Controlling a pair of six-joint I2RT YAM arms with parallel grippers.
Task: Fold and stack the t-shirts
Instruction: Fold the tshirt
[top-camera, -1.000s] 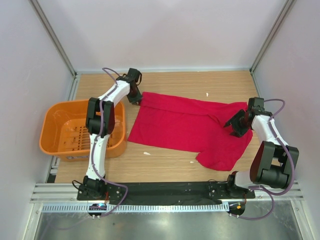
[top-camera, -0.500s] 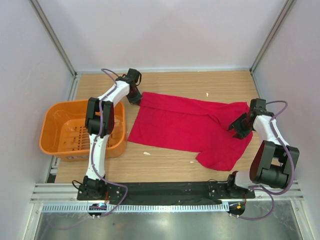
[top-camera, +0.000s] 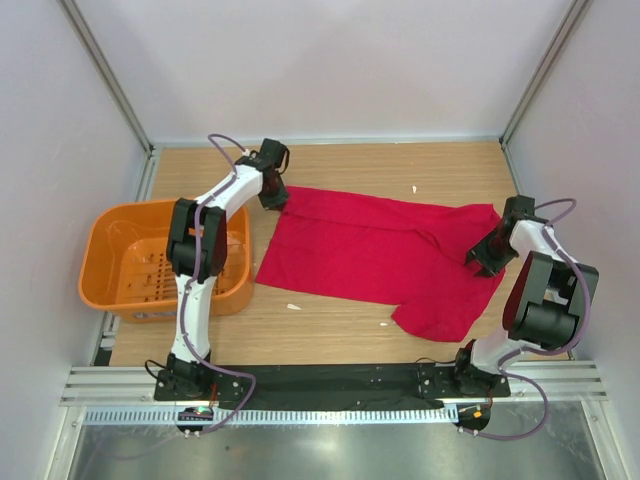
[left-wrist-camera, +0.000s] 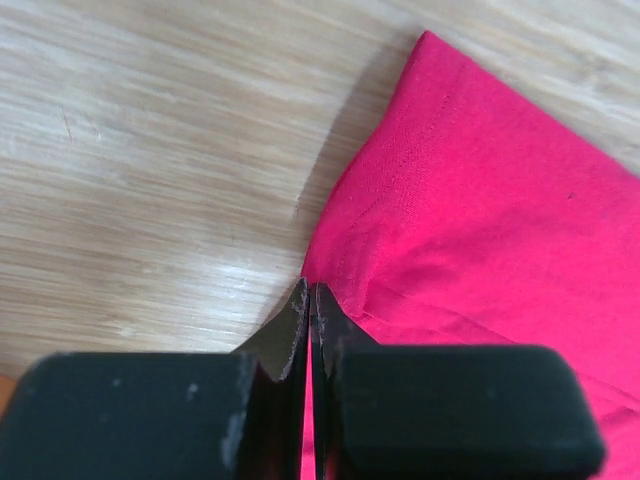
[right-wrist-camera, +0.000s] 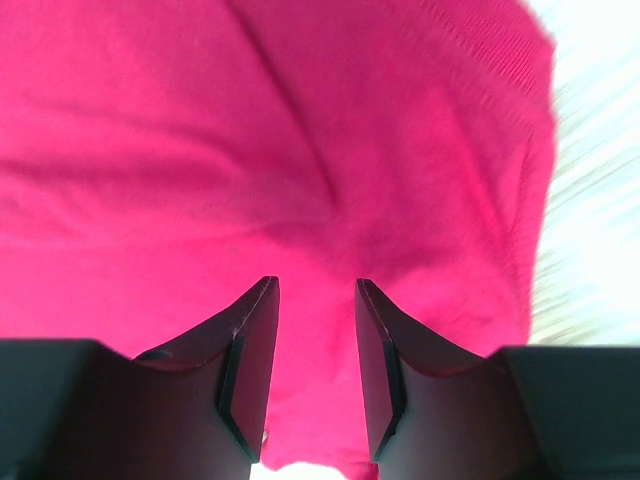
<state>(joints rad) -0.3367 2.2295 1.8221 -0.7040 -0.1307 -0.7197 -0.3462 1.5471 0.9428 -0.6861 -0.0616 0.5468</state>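
1. Shirt (top-camera: 380, 255): I see it spread flat on the table (top-camera: 330, 335). It is red and fills the centre of the top view, with one sleeve trailing toward the lower right.
2. Left gripper (top-camera: 272, 197): it sits at the shirt's upper-left corner. In my wrist view its fingers (left-wrist-camera: 285, 335) are clamped together on the hem, with a sliver of red showing between them.
3. Right gripper (top-camera: 480, 258): it is low over the shirt's right edge. In the wrist view its jaws stand apart with cloth beneath them, and I see nothing pinched.
4. Basket (top-camera: 92, 255): orange, at the left of the frame, near the shirt but apart from it.
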